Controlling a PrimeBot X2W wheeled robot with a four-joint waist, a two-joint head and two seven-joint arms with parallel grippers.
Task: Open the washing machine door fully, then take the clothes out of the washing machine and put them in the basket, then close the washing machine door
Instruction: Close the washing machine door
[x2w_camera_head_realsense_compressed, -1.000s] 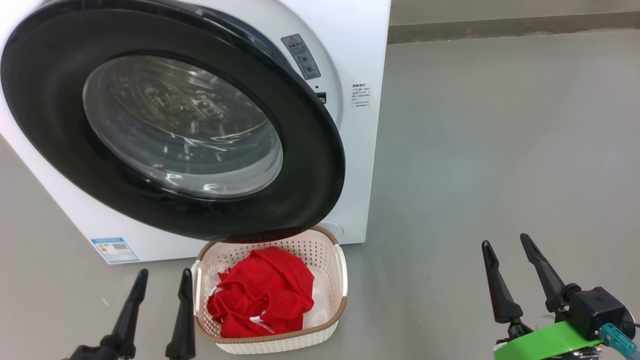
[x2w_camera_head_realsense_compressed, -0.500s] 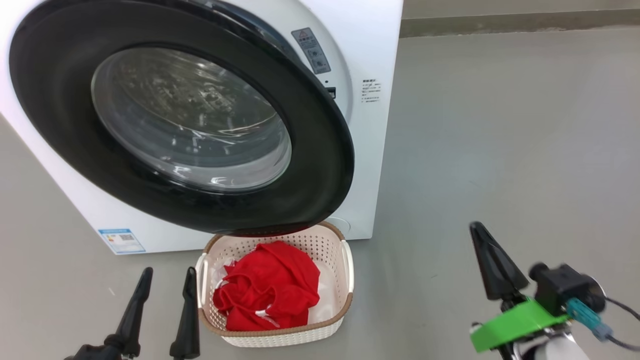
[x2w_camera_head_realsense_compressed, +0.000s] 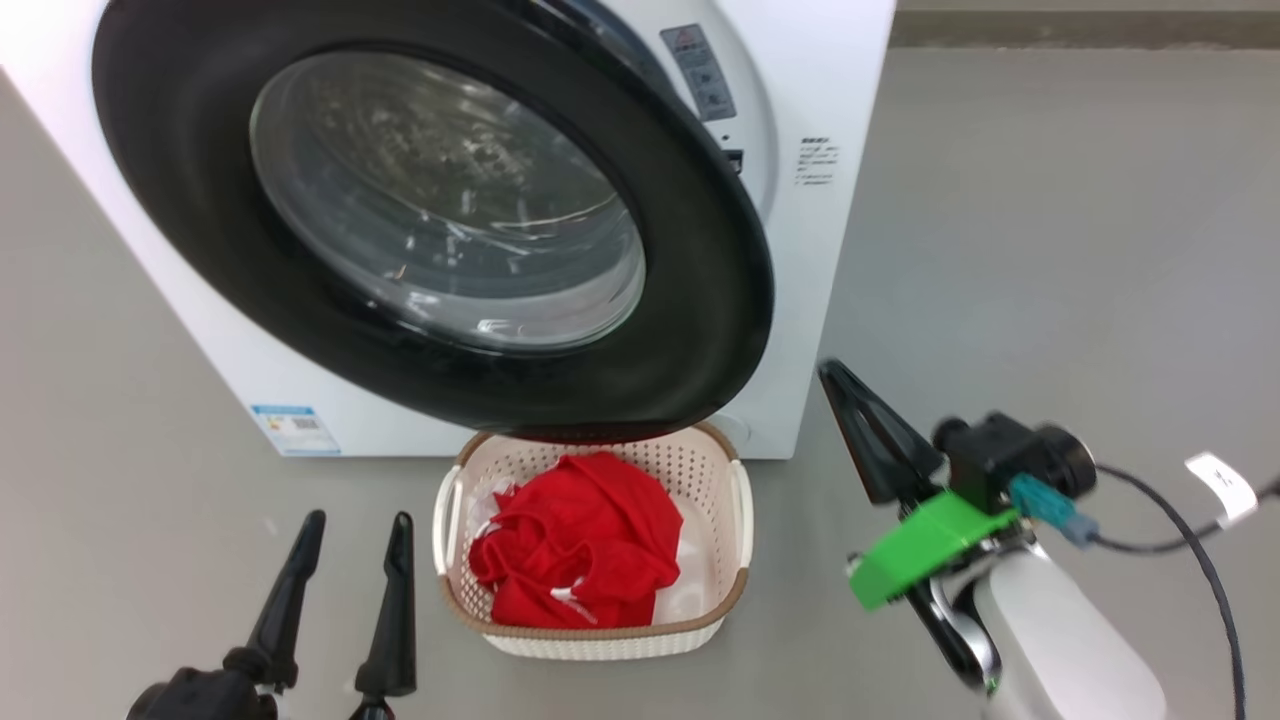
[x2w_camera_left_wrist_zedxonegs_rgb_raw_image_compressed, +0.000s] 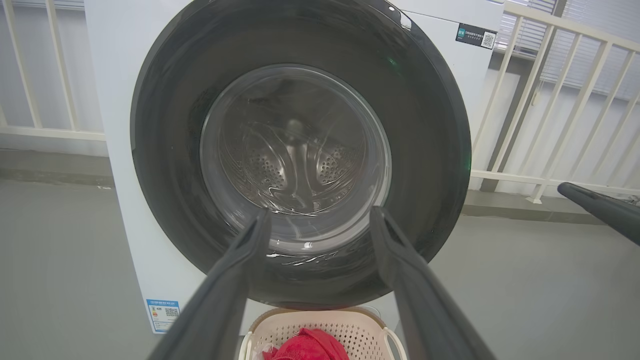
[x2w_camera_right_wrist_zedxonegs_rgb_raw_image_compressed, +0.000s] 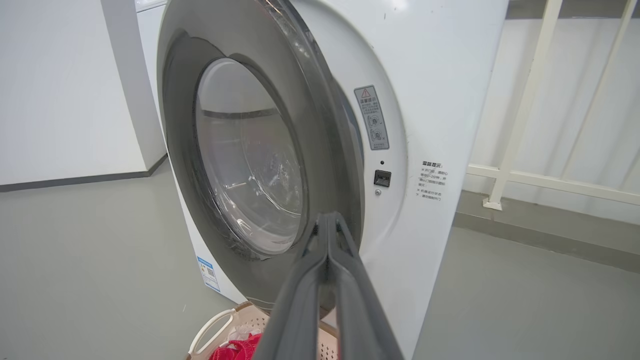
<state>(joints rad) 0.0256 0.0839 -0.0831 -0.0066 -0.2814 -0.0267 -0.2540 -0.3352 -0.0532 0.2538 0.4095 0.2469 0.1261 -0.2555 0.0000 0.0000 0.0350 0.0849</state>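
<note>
Left end effector (x2w_camera_head_realsense_compressed: 357, 522) (x2w_camera_left_wrist_zedxonegs_rgb_raw_image_compressed: 320, 214): spread wide, holding nothing, raised well above the floor (x2w_camera_head_realsense_compressed: 1050, 250), just left of the basket (x2w_camera_head_realsense_compressed: 590, 645), aimed at the door (x2w_camera_head_realsense_compressed: 440, 200). Right end effector (x2w_camera_head_realsense_compressed: 835, 378) (x2w_camera_right_wrist_zedxonegs_rgb_raw_image_compressed: 327, 219): pinched fully together, gripping nothing, raised near the door's lower right rim and apart from it in head view; green bracket (x2w_camera_head_realsense_compressed: 925, 545) behind the fingers. Door: round, glossy black rim, bulging clear window; ajar, swung partway out from the washer (x2w_camera_head_realsense_compressed: 850, 80), with a gap and the latch slot (x2w_camera_right_wrist_zedxonegs_rgb_raw_image_compressed: 382, 178) visible at its right edge; lower rim overhanging the basket's far edge. Washer: white front-loader on the floor; perforated steel drum (x2w_camera_left_wrist_zedxonegs_rgb_raw_image_compressed: 270, 172) seen through the glass; blue label (x2w_camera_head_realsense_compressed: 295, 428) at the lower left of the front; warning sticker (x2w_camera_head_realsense_compressed: 700, 70) to the upper right of the opening. Basket: cream, perforated, brown rim, white side handles, on the floor directly before the washer and below the door. Clothes (x2w_camera_head_realsense_compressed: 580, 540): red, bunched, inside the basket. Railing (x2w_camera_left_wrist_zedxonegs_rgb_raw_image_compressed: 550, 100): white, behind the washer.
</note>
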